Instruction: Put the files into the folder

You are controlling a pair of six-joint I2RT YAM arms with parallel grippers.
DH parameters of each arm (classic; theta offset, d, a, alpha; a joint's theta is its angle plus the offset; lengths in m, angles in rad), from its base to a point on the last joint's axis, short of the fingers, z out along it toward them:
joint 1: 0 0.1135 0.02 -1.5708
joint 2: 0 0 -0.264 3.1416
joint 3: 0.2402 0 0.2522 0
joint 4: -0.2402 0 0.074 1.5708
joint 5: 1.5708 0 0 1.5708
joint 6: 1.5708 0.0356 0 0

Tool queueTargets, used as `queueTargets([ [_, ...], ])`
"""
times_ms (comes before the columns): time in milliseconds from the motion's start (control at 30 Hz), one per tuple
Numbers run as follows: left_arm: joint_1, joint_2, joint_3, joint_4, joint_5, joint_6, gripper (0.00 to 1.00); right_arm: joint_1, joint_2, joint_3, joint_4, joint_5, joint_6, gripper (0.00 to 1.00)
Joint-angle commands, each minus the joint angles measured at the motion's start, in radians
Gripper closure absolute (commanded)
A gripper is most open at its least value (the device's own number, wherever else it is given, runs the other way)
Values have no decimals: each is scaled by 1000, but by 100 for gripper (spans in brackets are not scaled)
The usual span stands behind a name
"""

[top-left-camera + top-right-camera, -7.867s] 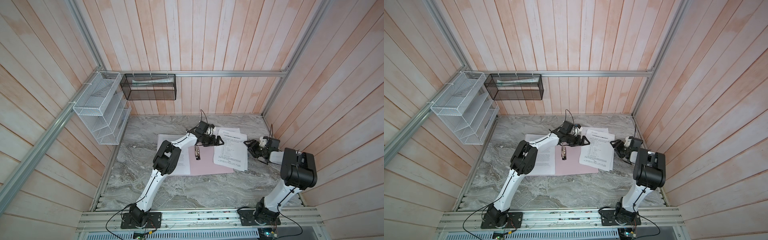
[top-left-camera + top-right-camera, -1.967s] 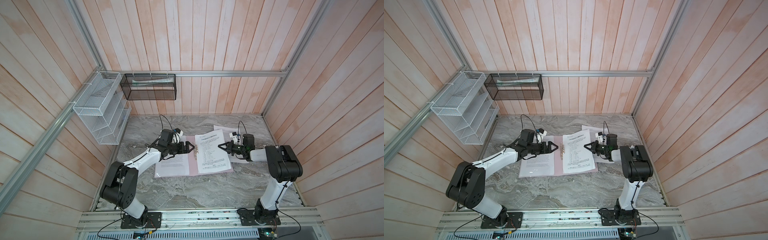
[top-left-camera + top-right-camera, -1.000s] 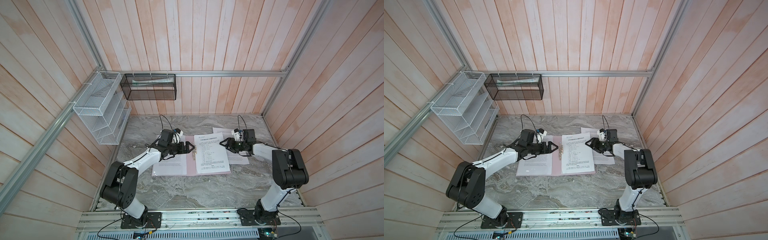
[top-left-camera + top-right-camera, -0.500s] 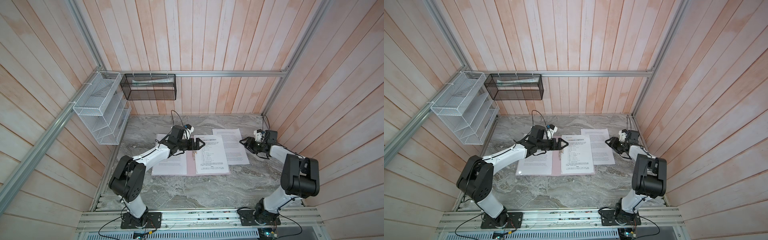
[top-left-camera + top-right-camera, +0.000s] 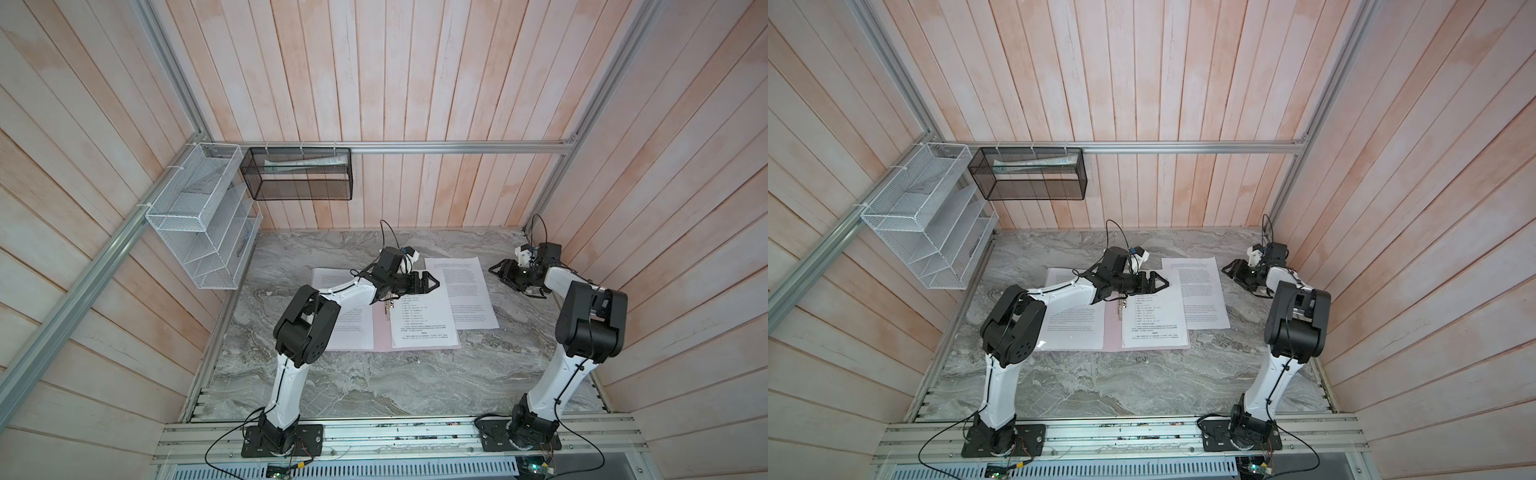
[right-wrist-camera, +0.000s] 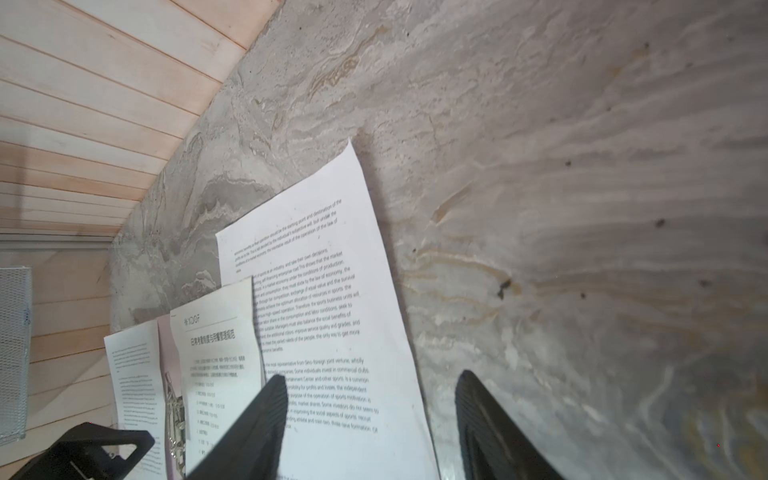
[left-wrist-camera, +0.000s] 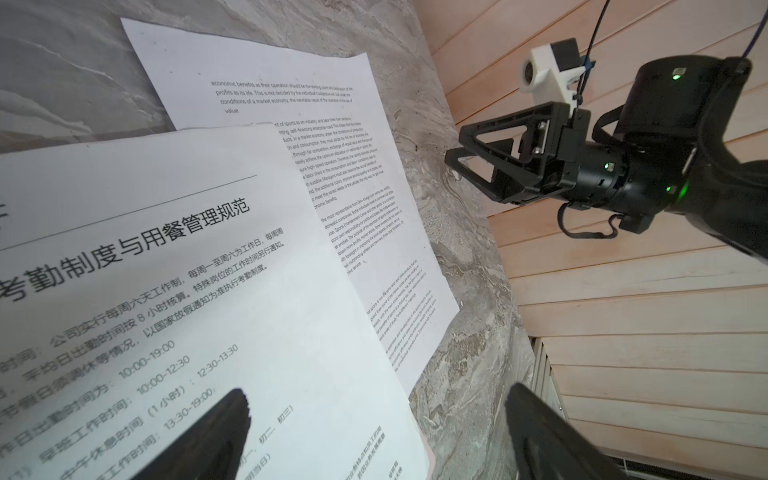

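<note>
Left gripper (image 5: 434,282) above files (image 5: 424,328) on folder (image 5: 381,336)

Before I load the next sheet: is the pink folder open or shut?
Open. The folder lies spread flat, clip bar exposed along the spine, sheets resting on both halves.

The headed sheet (image 7: 174,299) reads "考勤制度与用餐管理规范" and "10:00-19:00"; the English sheet (image 7: 345,178) begins "economic benefits as their operation"

Folder (image 5: 382,338) lying open on table (image 5: 374,386); one sheet (image 5: 353,332) sitting on its L half, 2nd sheet (image 5: 424,326) on R half, clip (image 5: 387,309) btwn them. 3rd sheet (image 5: 467,291) lying just R, edge under 2nd sheet.
</note>
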Motion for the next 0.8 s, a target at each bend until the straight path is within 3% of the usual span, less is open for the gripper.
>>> queueTargets([
  [0,-1,41,50,29,35,-16,3,-5,54,47,-141,-24,-105,37],
  [133,-1,75,49,40,43,-18,3,-14,84,40,-22,-134,-84,37],
  [267,1,94,40,44,49,-11,3,-12,113,60,130,-166,-38,38],
  [767,17,148,26,58,101,-1,5,16,469,529,-158,-191,-183,42],
])
